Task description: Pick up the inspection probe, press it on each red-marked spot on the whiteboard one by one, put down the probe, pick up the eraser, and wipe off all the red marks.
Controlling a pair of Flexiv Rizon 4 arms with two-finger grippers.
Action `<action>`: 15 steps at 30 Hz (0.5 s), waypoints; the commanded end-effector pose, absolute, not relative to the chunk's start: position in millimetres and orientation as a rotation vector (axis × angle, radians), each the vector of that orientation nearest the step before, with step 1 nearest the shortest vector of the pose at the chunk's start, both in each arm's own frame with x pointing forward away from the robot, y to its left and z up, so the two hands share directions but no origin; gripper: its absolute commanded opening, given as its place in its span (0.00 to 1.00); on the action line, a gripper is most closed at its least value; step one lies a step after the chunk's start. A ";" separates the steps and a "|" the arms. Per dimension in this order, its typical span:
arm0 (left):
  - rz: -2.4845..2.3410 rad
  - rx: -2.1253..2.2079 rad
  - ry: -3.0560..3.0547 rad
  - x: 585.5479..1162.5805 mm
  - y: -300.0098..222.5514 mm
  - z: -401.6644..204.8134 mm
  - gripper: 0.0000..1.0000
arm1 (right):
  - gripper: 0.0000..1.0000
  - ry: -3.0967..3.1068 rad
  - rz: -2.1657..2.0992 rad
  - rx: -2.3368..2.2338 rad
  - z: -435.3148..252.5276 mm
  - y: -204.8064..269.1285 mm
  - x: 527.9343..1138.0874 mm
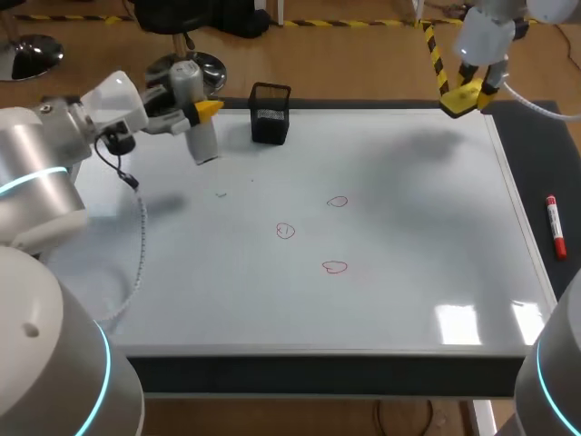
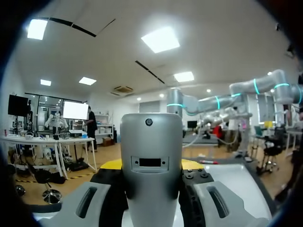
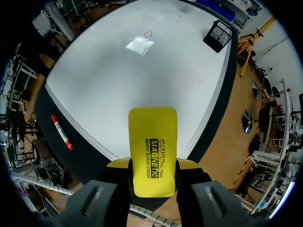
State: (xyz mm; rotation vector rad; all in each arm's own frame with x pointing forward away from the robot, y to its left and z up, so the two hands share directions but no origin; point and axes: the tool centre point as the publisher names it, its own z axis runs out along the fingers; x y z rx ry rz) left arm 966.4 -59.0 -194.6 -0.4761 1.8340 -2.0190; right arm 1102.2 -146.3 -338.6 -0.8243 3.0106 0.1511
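Viewing from overhead, left gripper (image 1: 198,111) clamps the grey probe (image 1: 204,143) above the whiteboard's (image 1: 408,227) far-left area, right gripper (image 1: 474,89) clamps the yellow eraser (image 1: 454,104) over its far-right corner, three red marks (image 1: 334,266) mid-board; left wrist: probe (image 2: 151,165) between both fingers; right wrist: eraser (image 3: 153,151) likewise.

**Pale shells, cyan rings**

At nine o'clock in the head view, the left arm (image 1: 41,173) is showing silver-white shells, with a cyan ring (image 1: 27,184) glowing and a black cable (image 1: 127,177) dangling off its wrist. At one o'clock, the right arm (image 1: 490,32) is wearing matching white and trailing a pale cable (image 1: 536,102). Grey slotted finger housings (image 2: 90,203) are showing in both wrist views.
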 end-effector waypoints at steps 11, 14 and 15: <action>-2.077 -0.311 1.935 929.5 -139.6 -192.4 0.00 | 0.00 3.015 0.147 -0.828 -337.4 -146.4 1103.2; -2.096 -0.266 1.965 923.6 -154.7 -194.6 0.00 | 0.00 3.015 0.147 -0.828 -337.4 -146.4 1103.2; -2.113 -0.253 1.959 921.7 -158.0 -195.4 0.00 | 0.00 3.015 0.147 -0.828 -337.4 -146.4 1103.2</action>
